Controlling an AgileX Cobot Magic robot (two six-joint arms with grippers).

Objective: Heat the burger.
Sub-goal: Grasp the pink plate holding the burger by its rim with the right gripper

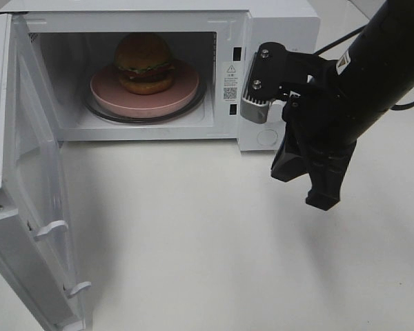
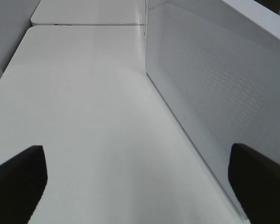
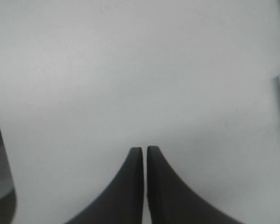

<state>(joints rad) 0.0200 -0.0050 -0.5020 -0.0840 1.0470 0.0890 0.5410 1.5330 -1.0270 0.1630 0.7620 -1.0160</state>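
The burger (image 1: 143, 61) sits on a round pink plate (image 1: 183, 93) on the glass turntable inside the open microwave (image 1: 276, 21). The microwave door (image 1: 27, 172) is swung wide out to the left. My right gripper (image 1: 307, 187) hangs above the table in front of the microwave's right panel, well clear of the burger. Its fingers point down. In the right wrist view the right gripper (image 3: 144, 150) is shut with nothing between its fingers. The left gripper (image 2: 140, 186) stands wide open and empty beside a white meshed microwave panel (image 2: 214, 84). It is out of the high view.
White tabletop (image 1: 193, 227) spreads in front of the microwave. The open door takes up the left side down to the front edge. A second white table (image 2: 84, 11) adjoins at the far end in the left wrist view.
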